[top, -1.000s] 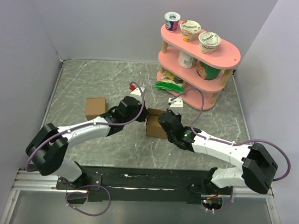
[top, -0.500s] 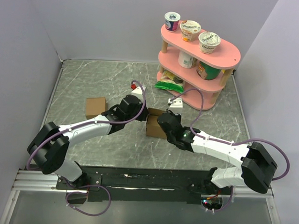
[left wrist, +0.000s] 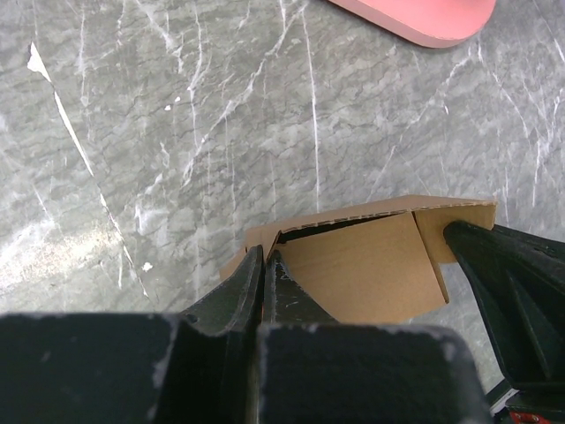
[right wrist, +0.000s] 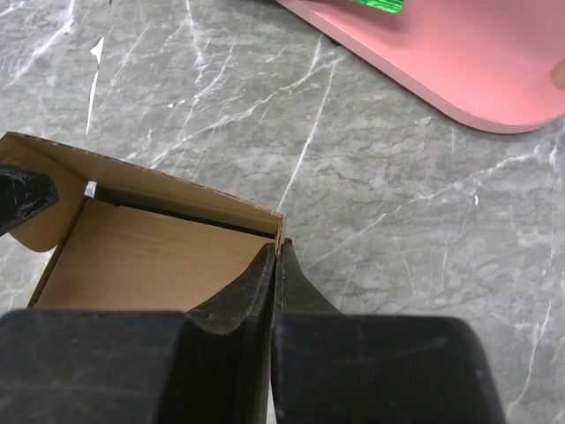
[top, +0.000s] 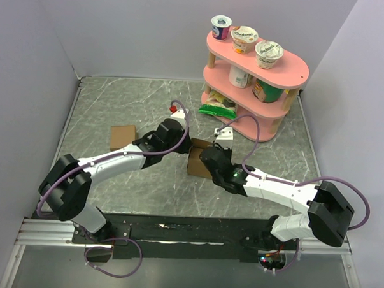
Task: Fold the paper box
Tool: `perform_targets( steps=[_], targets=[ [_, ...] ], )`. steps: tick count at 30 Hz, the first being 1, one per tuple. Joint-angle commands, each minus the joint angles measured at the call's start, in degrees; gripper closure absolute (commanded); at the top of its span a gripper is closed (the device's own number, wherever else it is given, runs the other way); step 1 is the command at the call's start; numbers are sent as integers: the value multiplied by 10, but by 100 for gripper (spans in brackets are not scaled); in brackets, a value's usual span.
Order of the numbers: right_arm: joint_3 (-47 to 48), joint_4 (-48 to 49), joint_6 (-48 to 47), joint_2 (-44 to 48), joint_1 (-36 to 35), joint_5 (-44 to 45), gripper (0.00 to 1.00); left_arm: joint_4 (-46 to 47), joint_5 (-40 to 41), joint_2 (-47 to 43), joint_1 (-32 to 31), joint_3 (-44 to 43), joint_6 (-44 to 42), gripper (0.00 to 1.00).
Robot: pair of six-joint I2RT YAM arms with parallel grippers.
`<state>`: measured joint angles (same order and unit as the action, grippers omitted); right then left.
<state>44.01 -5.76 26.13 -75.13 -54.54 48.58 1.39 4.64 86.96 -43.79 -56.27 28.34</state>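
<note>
The paper box is a small brown open carton in the middle of the table, between the two arms. My left gripper is shut on the box's left wall; in the left wrist view its fingertips pinch the edge of the box. My right gripper is shut on the box's right wall; in the right wrist view its fingertips clamp the corner edge of the box, whose inside floor shows. The other gripper's black finger shows at the edge of each wrist view.
A smaller neat brown cardboard cube sits on the left. A pink three-tier shelf with yogurt cups and snacks stands at the back right. A white part and a red-and-white part of my grippers show near the box. Grey walls enclose the marble table.
Both grippers and the box have hardly moved. Both stay shut on the box.
</note>
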Motion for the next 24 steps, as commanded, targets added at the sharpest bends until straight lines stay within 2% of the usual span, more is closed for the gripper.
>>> perform_targets(
  steps=[1,5,8,14,24],
  targets=[
    [14,15,12,-3,-14,-13,100,-2,-58,13,-3,-24,24,99],
    [15,15,12,-4,-17,-9,100,26,-103,13,8,-11,41,99],
    [15,15,11,-3,-17,-8,100,33,-102,13,7,-3,43,99],
    [13,15,16,-5,-20,-4,100,70,-85,13,4,44,58,99],
    [12,13,19,-5,-25,6,100,86,-24,28,-41,80,48,99]
  ],
)
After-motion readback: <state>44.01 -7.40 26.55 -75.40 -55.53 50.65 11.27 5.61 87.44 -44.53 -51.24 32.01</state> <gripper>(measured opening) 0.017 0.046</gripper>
